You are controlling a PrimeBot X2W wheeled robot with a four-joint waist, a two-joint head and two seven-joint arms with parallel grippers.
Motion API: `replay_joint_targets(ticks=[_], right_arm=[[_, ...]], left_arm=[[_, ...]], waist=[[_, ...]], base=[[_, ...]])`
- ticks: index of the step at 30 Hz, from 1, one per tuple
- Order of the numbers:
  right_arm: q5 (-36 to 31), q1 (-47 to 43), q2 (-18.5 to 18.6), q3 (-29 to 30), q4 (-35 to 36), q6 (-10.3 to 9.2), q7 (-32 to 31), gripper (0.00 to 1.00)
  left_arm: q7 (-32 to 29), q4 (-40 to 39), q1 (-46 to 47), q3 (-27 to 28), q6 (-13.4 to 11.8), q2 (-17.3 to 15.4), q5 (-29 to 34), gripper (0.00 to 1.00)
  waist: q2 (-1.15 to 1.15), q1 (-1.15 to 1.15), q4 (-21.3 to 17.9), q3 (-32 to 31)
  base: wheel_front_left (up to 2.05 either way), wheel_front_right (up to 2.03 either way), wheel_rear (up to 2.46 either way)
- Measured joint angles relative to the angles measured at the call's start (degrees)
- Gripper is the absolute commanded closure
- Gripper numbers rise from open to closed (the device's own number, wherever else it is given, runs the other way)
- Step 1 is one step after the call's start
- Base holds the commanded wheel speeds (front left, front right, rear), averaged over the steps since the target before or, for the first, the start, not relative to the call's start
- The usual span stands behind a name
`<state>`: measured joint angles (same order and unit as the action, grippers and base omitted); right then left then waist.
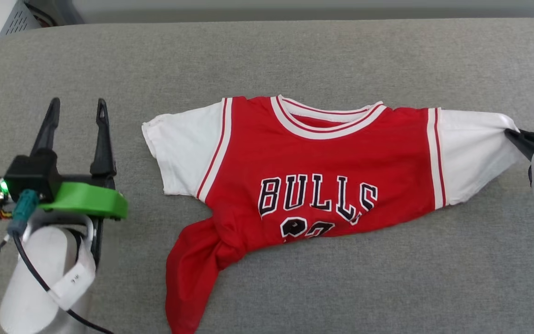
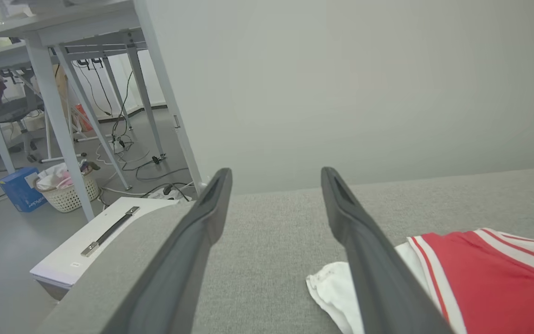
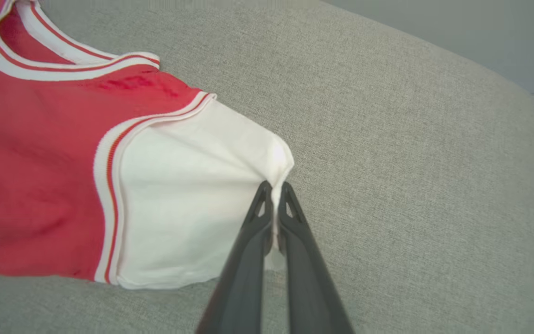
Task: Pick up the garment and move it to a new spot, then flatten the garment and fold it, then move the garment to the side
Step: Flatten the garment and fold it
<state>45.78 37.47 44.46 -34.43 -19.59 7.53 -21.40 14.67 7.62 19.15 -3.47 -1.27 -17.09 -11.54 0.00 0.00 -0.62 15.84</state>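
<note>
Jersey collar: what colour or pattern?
The garment has a white collar with thin red striping; clearest in the head view.

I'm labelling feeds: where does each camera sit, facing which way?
Head view: head, facing down at the garment on the grey cushion; left end effector open, right end effector pinching a sleeve.
Left wrist view: left wrist, along its open fingers towards a wall.
Right wrist view: right wrist, along its shut fingers at the pinched sleeve.
Shared: the garment.

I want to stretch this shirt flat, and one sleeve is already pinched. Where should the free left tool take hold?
Probably the outer cuff of the free white sleeve of the shirt, from the left: that edge lies flat, facing the open left tool, opposite the pinch of the right tool.
</note>
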Motion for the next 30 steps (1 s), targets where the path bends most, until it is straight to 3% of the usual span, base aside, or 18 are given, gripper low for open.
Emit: replay_joint_targets(ticks=[5,11,14,20,26,30], right_arm=[[0.8,-0.4,2.1,1.2,2.9,0.0,0.9,1.0],[0.8,-2.7,2.6,2.4,5.4,0.0,1.1,1.0],[0.5,-3.3,2.3,3.2,6.3,0.0,1.1,1.0],[-0.6,-3.6,1.3,4.6,7.7,0.0,1.0,1.0],[-1.5,-3.5,0.4,5.5,9.0,0.0,0.6,1.0],[-1.9,-3.4,-0.3,5.8,9.6,0.0,0.4,1.0]], left_arm=[[-1.0,3.4,8.4,-1.2,4.4,-3.5,0.0,0.0],[-11.9,6.7,19.9,-7.9,8.2,-7.7,-1.2,0.0],[-21.1,8.9,25.0,-14.1,8.6,-9.9,-5.3,0.0],[-41.3,11.3,32.9,-29.7,8.6,-16.4,-20.2,0.0],[-55.2,12.4,38.0,-39.3,8.6,-20.4,-31.8,0.0],[-60.1,14.6,40.8,-43.0,8.6,-21.8,-36.3,0.0]], waist=[[0.0,0.0,-1.6,-0.6],[0.0,0.0,-3.0,0.1],[0.0,0.0,-3.5,0.8],[0.0,0.0,-4.5,2.5],[0.0,0.0,-5.5,4.6],[0.0,0.0,-6.3,6.3]], base=[[0.0,0.0,0.0],[0.0,0.0,0.0],[0.0,0.0,0.0],[0.0,0.0,0.0],[0.0,0.0,0.0],[0.0,0.0,0.0]])
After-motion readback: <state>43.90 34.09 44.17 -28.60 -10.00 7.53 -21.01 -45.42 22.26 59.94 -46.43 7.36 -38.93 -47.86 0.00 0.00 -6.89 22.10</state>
